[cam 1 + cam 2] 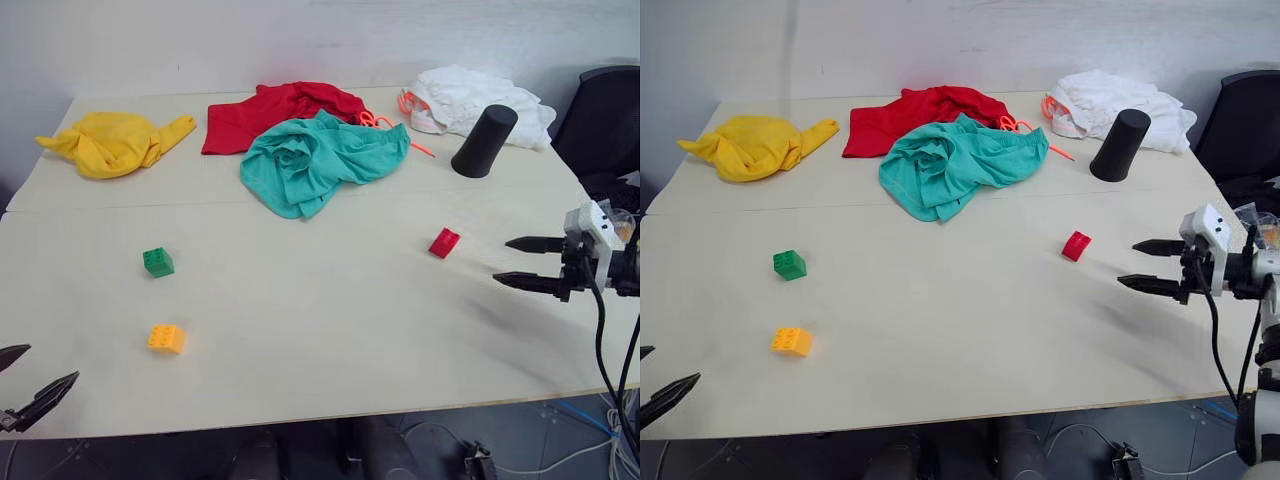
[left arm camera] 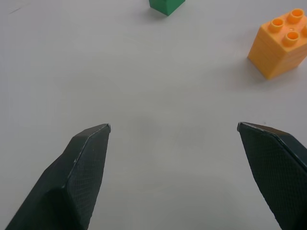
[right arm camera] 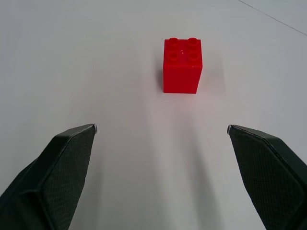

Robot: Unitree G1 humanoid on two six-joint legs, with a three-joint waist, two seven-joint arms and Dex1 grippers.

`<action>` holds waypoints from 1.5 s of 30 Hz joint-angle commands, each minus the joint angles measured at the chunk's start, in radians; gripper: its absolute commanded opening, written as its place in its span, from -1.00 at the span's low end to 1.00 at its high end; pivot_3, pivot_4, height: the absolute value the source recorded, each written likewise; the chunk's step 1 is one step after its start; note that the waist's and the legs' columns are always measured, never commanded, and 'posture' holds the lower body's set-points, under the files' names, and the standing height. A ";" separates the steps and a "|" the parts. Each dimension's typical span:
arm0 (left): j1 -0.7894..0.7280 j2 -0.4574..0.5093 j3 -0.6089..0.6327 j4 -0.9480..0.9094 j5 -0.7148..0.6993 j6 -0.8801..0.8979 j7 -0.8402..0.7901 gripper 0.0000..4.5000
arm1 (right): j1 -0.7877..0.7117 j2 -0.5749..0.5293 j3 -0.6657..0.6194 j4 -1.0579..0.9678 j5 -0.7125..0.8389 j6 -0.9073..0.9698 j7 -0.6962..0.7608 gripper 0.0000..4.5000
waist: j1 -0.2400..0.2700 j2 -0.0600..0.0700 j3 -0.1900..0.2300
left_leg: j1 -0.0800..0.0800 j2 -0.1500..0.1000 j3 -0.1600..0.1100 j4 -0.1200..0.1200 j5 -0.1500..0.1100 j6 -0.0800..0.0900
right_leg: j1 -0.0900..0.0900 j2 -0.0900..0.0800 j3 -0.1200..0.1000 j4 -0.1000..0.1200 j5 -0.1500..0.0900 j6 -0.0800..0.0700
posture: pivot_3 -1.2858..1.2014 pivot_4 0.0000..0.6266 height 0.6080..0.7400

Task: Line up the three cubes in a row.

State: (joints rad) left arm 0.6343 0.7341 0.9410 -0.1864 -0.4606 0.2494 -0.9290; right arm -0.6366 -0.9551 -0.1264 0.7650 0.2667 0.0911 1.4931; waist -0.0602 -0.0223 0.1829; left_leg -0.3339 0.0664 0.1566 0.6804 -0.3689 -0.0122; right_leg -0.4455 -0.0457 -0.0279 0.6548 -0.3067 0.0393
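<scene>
Red cube (image 1: pixel 444 242) sits right of the middle, green cube (image 1: pixel 158 262) and orange cube (image 1: pixel 166 338) at lower left, all far apart. Both claws, left gripper (image 1: pixel 22 383) and right gripper (image 1: pixel 526 263), are spread wide and hold nothing. A quick push might knock the small red cube away

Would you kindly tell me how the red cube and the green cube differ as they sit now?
The red cube lies on the table's right part, just ahead of the open right pincer; the green cube lies on its left part, near the orange-yellow cube. Red stands alone; green has that neighbour. Both are small studded bricks, untouched.
</scene>
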 commanded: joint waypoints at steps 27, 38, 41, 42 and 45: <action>-0.103 0.058 -0.034 -0.029 -0.023 0.079 0.007 0.98 | 0.008 -0.015 -0.042 -0.057 0.019 0.022 -0.093 1.00 | 0.030 0.017 0.007 | -0.018 -0.025 -0.076 -0.013 0.020 0.006 | 0.032 -0.037 -0.078 -0.025 0.001 0.002 | 0.03 -0.52 1.00; -0.378 0.313 -0.267 -0.330 -0.330 0.375 -0.122 0.98 | -0.195 0.077 0.058 0.108 -0.099 -0.026 -0.166 1.00 | 0.029 0.017 0.008 | -0.017 -0.025 -0.075 -0.013 0.022 0.002 | 0.030 -0.036 -0.075 -0.022 0.001 0.002 | 0.03 -0.52 1.00; -0.516 0.359 -0.369 -0.374 -0.400 0.422 -0.110 0.98 | -0.235 0.100 0.075 0.166 -0.120 -0.013 -0.169 1.00 | 0.030 0.019 0.009 | -0.018 -0.025 -0.075 -0.013 0.025 0.001 | 0.030 -0.035 -0.075 -0.021 0.001 0.002 | 0.03 -0.52 1.00; -0.575 0.368 -0.409 -0.380 -0.421 0.436 -0.098 0.98 | -0.240 0.105 0.080 0.175 -0.124 -0.010 -0.166 1.00 | 0.031 0.019 0.009 | -0.019 -0.025 -0.074 -0.013 0.025 0.001 | 0.030 -0.034 -0.074 -0.019 0.001 0.002 | 0.03 -0.52 1.00; -0.714 0.371 -0.498 -0.378 -0.456 0.461 -0.089 0.98 | -0.243 0.119 0.081 0.182 -0.131 0.008 -0.178 1.00 | 0.033 0.019 0.009 | -0.019 -0.025 -0.073 -0.012 0.026 0.001 | 0.028 -0.034 -0.074 -0.017 0.001 0.002 | 0.03 -0.52 1.00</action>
State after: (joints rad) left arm -0.0529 1.0903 0.4636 -0.5461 -0.8831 0.7010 -1.0236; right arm -0.8615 -0.8268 -0.0375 0.9499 0.1359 0.0928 1.3223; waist -0.0275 -0.0029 0.1921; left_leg -0.3531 0.0414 0.0835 0.6688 -0.3428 -0.0109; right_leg -0.4170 -0.0792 -0.1017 0.6374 -0.3058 0.0413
